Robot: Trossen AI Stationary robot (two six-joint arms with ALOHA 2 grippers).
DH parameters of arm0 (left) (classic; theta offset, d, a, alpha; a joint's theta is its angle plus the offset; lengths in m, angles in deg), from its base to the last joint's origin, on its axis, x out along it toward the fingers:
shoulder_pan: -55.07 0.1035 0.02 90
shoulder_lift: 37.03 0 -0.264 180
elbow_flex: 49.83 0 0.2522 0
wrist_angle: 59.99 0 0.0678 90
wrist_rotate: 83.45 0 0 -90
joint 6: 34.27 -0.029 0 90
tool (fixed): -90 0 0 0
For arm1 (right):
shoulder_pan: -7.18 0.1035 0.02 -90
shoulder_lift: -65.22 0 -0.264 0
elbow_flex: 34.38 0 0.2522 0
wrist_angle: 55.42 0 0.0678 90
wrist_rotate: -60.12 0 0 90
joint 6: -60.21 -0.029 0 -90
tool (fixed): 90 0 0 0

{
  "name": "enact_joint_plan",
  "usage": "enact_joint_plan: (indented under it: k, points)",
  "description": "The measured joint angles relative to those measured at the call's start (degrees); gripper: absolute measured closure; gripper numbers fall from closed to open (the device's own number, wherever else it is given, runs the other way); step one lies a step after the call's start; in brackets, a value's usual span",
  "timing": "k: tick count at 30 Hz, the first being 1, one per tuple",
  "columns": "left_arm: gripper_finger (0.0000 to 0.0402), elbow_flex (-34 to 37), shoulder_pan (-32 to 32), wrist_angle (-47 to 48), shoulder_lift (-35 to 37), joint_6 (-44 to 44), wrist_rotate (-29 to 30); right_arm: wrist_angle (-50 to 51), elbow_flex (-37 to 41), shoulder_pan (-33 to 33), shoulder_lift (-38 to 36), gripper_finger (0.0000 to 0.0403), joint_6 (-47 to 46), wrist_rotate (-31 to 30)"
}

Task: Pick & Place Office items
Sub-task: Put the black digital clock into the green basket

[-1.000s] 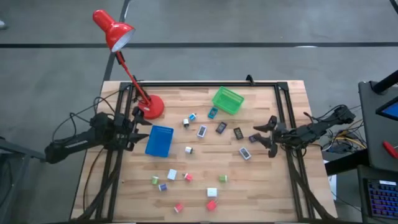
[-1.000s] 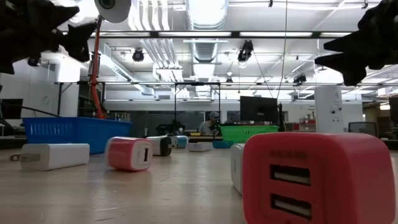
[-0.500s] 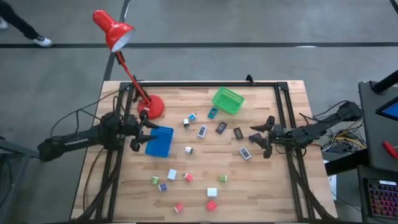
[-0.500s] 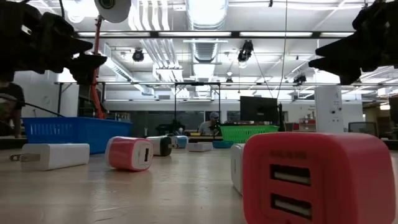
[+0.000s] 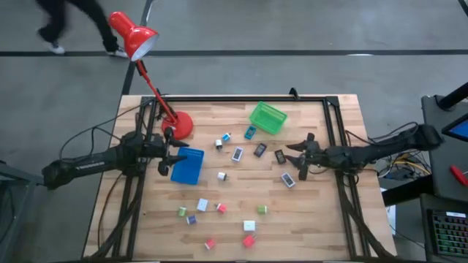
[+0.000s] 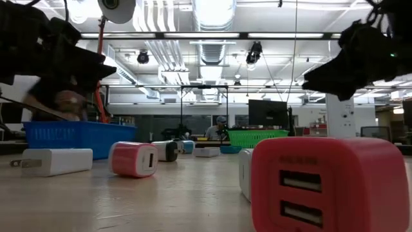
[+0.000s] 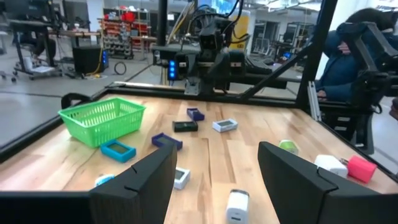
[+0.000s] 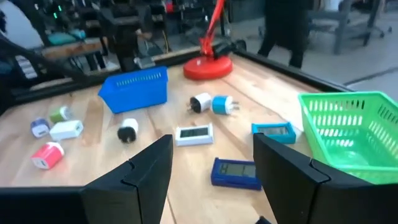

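The office items lie scattered on the wooden table: flat dark and teal pieces (image 5: 260, 150) around the middle, small white, red, green and purple blocks (image 5: 221, 207) toward the near edge. My left gripper (image 5: 174, 157) hangs open over the blue tray's left edge, pointing level toward the table's right, with nothing between its fingers (image 7: 214, 186). My right gripper (image 5: 295, 162) stands open above the table at the right, pointing left. It is just right of a white flat piece (image 5: 288, 180) and a dark one (image 5: 280, 156), and it too holds nothing (image 8: 211, 180).
The blue tray (image 5: 191, 169) sits left of centre, the red lamp's base (image 5: 179, 126) behind it, and the green basket (image 5: 268, 117) at the far middle. Black frame rails (image 5: 333, 139) run along both sides. A person walks on the floor beyond the far left corner (image 5: 73, 18).
My left gripper has moved toward the table's right, out over the blue tray's left edge, sinking a little. My right gripper has moved toward the table's left, nearer the flat pieces. The items have stayed put. A person has walked in behind the table.
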Motion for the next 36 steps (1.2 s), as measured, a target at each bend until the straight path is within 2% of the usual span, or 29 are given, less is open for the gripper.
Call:
enact_joint_plan:
  k: [3,7,17,23,27,31,36]
  points:
    - [0.0168,0.0,0.0,-0.7,0.0,0.1,0.0,7.6,-6.4,-1.8,3.9,0.0186,0.6,3.2]
    - [0.0168,0.0,0.0,-0.7,-0.3,0.0,0.1,19.3,-17.2,-2.1,10.8,0.0186,2.5,3.3]
    - [0.0168,0.0,0.0,0.3,-2.0,0.0,0.8,42.2,-37.1,-2.0,30.6,0.0186,0.1,-1.0]
    - [0.0168,0.0,0.0,0.2,-2.1,-0.4,1.0,57.2,-46.6,-2.0,38.8,0.0186,-4.6,-2.8]
    - [0.0168,0.0,0.1,0.2,-2.2,-0.4,1.0,61.5,-50.8,-2.0,41.5,0.0186,-2.3,-0.1]
    - [0.0168,0.0,0.1,0.3,-2.5,-1.0,1.1,61.4,-52.7,-2.0,42.9,0.0186,1.0,2.1]
    - [0.0168,0.0,0.1,0.3,-2.6,-1.2,1.1,61.5,-52.9,-3.5,44.1,0.0186,-3.4,2.4]
